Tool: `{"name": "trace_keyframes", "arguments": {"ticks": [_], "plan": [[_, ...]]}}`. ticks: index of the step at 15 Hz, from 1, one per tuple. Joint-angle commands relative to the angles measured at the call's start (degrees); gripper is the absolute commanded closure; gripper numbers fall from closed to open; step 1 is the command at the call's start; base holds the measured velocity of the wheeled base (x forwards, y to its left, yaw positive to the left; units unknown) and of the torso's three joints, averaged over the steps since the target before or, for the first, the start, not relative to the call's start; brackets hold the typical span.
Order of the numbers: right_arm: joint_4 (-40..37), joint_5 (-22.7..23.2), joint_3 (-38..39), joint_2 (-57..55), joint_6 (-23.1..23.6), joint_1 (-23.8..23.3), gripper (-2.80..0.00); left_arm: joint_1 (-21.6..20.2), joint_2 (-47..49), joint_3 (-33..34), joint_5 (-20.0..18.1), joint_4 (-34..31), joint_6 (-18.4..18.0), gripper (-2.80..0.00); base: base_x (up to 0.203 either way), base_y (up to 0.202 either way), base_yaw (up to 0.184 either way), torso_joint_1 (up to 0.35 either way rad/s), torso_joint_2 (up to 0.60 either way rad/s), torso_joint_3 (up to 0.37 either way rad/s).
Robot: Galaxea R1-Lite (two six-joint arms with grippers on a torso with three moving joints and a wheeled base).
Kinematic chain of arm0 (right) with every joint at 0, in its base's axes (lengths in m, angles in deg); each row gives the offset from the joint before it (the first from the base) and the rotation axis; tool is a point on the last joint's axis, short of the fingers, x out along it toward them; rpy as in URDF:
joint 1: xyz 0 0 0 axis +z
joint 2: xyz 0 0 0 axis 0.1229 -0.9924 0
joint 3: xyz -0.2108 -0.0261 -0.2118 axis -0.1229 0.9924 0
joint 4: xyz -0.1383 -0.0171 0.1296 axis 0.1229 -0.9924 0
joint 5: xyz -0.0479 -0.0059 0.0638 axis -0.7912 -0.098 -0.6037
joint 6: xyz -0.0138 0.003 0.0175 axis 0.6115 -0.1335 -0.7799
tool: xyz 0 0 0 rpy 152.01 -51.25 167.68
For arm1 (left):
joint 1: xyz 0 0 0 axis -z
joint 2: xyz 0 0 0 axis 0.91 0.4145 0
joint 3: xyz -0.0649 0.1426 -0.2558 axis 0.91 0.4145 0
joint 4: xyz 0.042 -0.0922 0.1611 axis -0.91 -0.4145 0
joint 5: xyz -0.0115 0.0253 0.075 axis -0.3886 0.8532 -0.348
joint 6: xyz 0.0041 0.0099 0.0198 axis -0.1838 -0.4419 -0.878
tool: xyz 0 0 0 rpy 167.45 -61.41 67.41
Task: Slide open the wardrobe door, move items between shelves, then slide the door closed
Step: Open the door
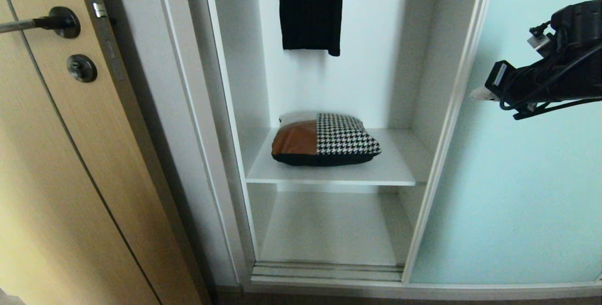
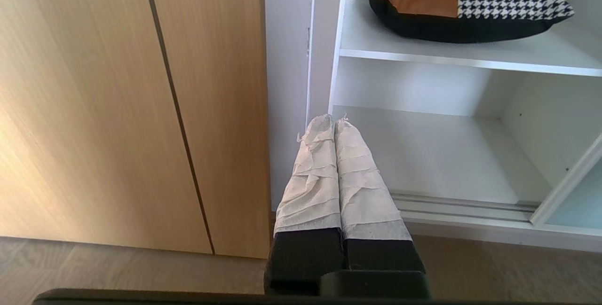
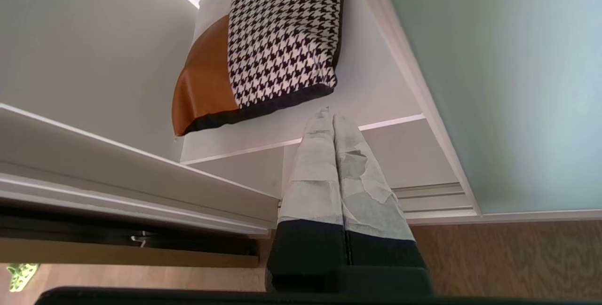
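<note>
The cushion (image 1: 325, 139) at the frame's centre shows a tan-brown patch beside black-and-white houndstooth over a black underside, on a plain white shelf (image 1: 395, 168). A black ribbed garment (image 1: 310, 9) hangs at the top, the glass door (image 1: 517, 192) on the right is pale blue-green, and the wood door (image 1: 70, 178) on the left is light oak with a black handle (image 1: 61, 22).

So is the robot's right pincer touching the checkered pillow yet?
Apart. In the head view the right pincer hangs in front of the glass door, well to the side of the pillow lying on the shelf.
</note>
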Motion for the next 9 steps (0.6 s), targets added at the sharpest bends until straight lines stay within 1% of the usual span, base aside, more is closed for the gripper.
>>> {"name": "trace_keyframes", "arguments": {"ticks": [1, 4, 6, 9], "plan": [[0.4, 0.2, -0.5, -1.7, -0.2, 0.1, 0.0, 0.0, 0.1, 0.0, 0.0, 0.0, 0.1, 0.0, 0.0, 0.0, 0.0, 0.0, 0.0, 0.0], [1.5, 0.5, -1.9, -4.0, -0.2, 0.2, 0.0, 0.0, 0.1, 0.0, 0.0, 0.0, 0.1, 0.0, 0.0, 0.0, 0.0, 0.0, 0.0, 0.0], [1.6, 1.6, -1.9, -4.5, -0.2, 1.7, 0.0, 0.0, 0.1, 0.0, 0.0, 0.0, 0.1, 0.0, 0.0, 0.0, 0.0, 0.0, 0.0, 0.0], [3.9, 1.1, -2.9, -7.3, -0.5, 3.4, 0.0, 0.0, 0.1, 0.0, 0.0, 0.0, 0.1, 0.0, 0.0, 0.0, 0.0, 0.0, 0.0, 0.0]]}}
